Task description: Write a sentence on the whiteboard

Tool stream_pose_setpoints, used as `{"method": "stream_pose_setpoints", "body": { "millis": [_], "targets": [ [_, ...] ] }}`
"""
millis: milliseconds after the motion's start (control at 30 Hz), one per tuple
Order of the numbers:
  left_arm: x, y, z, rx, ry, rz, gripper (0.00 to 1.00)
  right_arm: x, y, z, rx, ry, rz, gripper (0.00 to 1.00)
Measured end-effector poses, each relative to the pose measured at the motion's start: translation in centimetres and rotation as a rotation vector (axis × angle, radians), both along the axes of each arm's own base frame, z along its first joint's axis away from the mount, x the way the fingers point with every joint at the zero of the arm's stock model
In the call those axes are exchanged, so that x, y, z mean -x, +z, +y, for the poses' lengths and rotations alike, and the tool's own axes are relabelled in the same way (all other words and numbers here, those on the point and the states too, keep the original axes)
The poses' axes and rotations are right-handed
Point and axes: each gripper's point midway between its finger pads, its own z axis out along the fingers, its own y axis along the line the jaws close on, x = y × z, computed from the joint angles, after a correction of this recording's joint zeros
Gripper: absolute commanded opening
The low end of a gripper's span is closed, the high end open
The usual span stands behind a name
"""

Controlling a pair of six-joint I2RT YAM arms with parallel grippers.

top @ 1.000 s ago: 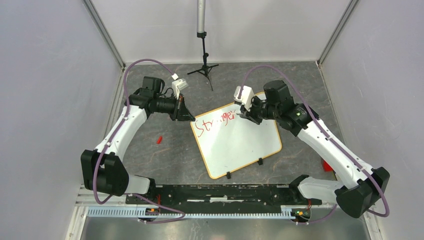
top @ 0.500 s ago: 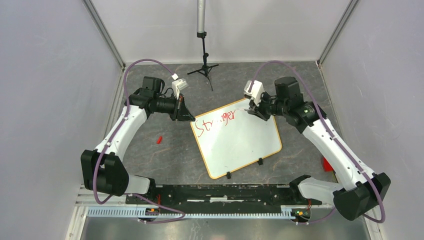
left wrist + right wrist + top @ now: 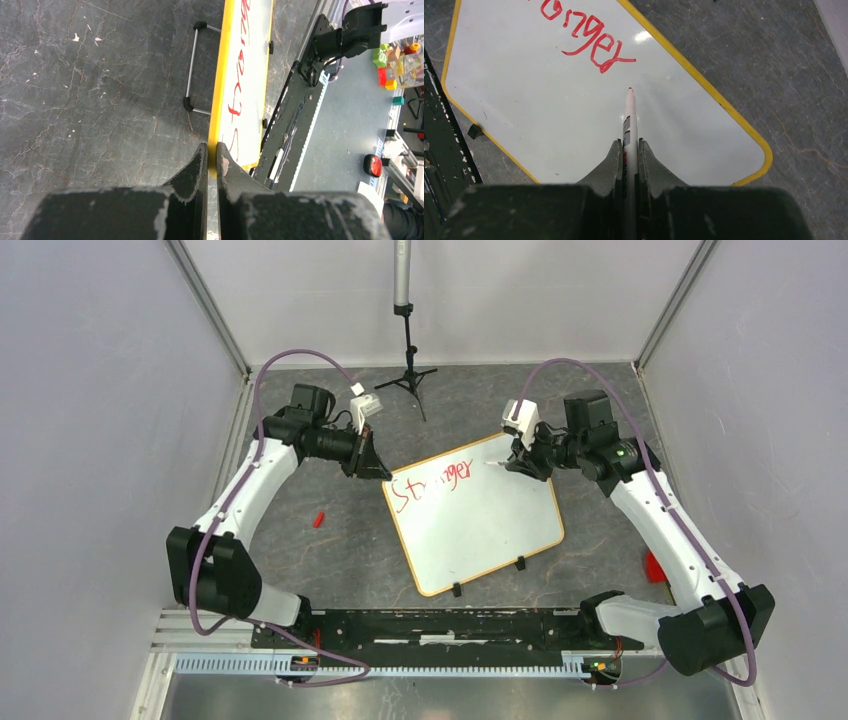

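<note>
The whiteboard (image 3: 480, 525) lies tilted on the grey floor, with one red word, "Stronger" (image 3: 430, 484), along its top left edge. It also shows in the right wrist view (image 3: 549, 115) and edge-on in the left wrist view (image 3: 250, 90). My left gripper (image 3: 378, 470) is shut on the board's yellow frame (image 3: 216, 125) at its upper left corner. My right gripper (image 3: 517, 466) is shut on a white marker (image 3: 629, 125) with a red tip, which points at the board just right of the word's last letter. I cannot tell whether the tip touches.
A small red cap (image 3: 319, 519) lies on the floor left of the board. A black tripod stand (image 3: 406, 375) is at the back. A red object (image 3: 655, 567) lies at the right by my right arm. The black rail (image 3: 450, 625) runs along the near edge.
My right gripper has moved right and back with the marker, away from the end of the red word. The word's last letter was finished. My left gripper stays on the frame.
</note>
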Motion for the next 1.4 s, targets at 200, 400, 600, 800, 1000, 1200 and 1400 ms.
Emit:
{"method": "stream_pose_setpoints", "body": {
  "millis": [200,400,600,800,1000,1200,1400],
  "targets": [
    [0.0,-0.1,-0.1,-0.017,-0.028,0.005,0.27,0.4,0.2,0.4,-0.020,0.044,0.000,0.00],
    [0.8,-0.3,-0.3,-0.020,-0.052,0.026,0.35,0.8,0.2,0.9,-0.040,0.077,0.002,0.00],
    [1.1,-0.7,-0.3,-0.017,-0.055,0.043,0.34,1.2,-0.2,1.3,-0.059,0.103,0.017,0.00],
    [1.1,-0.6,-0.3,-0.013,-0.057,0.042,0.26,1.1,-1.0,1.3,-0.055,0.101,0.029,0.00],
    [1.1,-0.7,-0.3,-0.013,-0.057,0.038,0.16,-0.3,-0.8,1.0,-0.043,0.052,-0.012,0.00],
    [1.1,-0.5,-0.4,-0.002,-0.061,0.040,0.10,-1.3,-0.5,0.7,-0.036,0.015,-0.046,0.00],
    [1.2,-0.5,-0.5,0.003,-0.063,0.041,0.06,-1.6,-0.5,0.6,-0.030,0.005,-0.054,0.00]
  ]
}}
